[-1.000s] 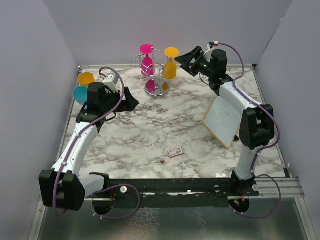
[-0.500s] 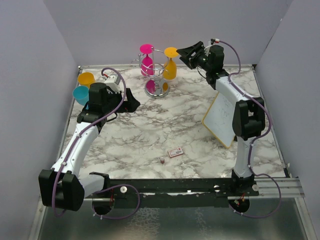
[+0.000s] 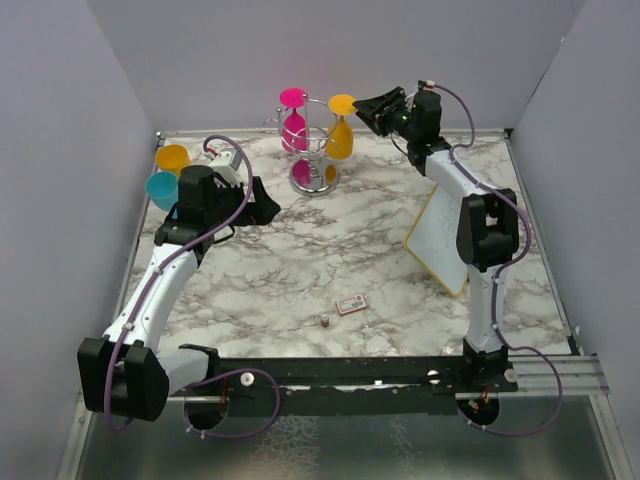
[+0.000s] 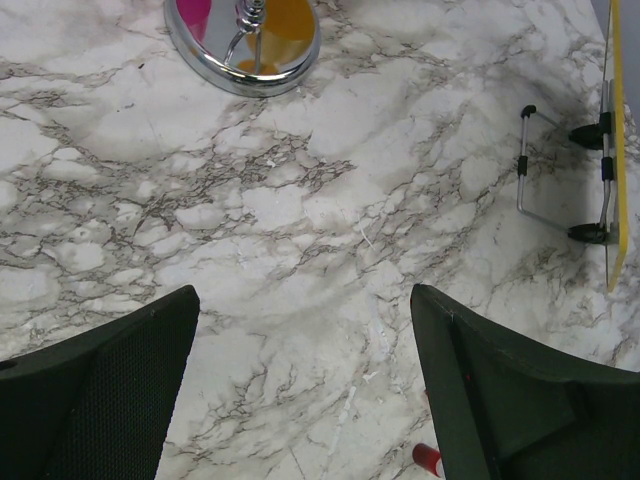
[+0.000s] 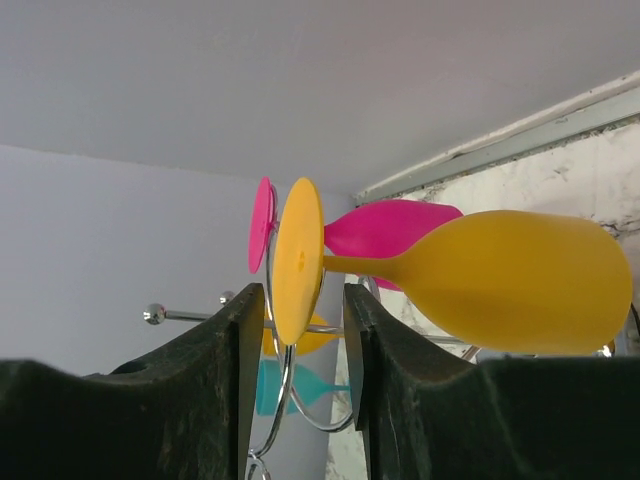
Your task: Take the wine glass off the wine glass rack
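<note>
The chrome wine glass rack (image 3: 313, 172) stands at the back of the table. A yellow wine glass (image 3: 340, 137) and a pink wine glass (image 3: 294, 128) hang from its top ring. My right gripper (image 3: 368, 108) is closing at the yellow glass's round foot (image 5: 298, 258). In the right wrist view the foot sits between my fingertips (image 5: 250, 310), with gaps on both sides. The yellow bowl (image 5: 520, 280) and pink glass (image 5: 385, 235) lie beyond. My left gripper (image 3: 262, 205) is open and empty over the table, with the rack's base (image 4: 242, 48) ahead of it.
A yellow glass (image 3: 172, 157) and a teal glass (image 3: 161, 188) stand at the table's left edge. A white board with a yellow rim (image 3: 447, 242) leans on a stand at the right. A small card (image 3: 350, 305) and a tiny red-capped item (image 3: 325, 320) lie near the front.
My right gripper has moved left and slightly back, toward the yellow glass's foot at the rack's top. The left arm has barely moved.
</note>
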Robot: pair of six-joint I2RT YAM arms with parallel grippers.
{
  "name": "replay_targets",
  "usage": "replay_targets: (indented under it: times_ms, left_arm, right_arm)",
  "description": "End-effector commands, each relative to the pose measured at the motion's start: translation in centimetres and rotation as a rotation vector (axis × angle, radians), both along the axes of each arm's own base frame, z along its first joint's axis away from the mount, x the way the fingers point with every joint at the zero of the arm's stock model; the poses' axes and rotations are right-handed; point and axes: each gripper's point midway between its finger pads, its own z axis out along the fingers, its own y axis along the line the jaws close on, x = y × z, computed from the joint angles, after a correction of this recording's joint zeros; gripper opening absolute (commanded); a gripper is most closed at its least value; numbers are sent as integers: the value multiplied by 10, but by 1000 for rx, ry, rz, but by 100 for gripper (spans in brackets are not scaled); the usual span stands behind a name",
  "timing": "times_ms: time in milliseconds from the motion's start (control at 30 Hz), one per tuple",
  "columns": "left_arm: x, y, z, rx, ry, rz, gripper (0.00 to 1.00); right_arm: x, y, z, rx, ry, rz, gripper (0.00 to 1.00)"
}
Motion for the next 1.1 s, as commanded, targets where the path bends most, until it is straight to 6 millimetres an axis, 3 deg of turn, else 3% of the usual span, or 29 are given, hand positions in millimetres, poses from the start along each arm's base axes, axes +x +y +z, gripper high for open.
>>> replay_targets:
  times_ms: [0,400,733,1067]
  left_arm:
    - [3,-2,5,12,-25,-6,89]
    - [2,-4,3,10,-20,-12,89]
    - [2,-4,3,13,-22,-12,89]
    - [2,-3,5,13,-26,-6,89]
  right_arm:
    - [14,-1,2,39,-15,-16,36]
    - [20,2,6,75,-21,-6,24]
    - [18,3,8,92,9,-1,8]
    - [15,0,37,140,11,-23,1]
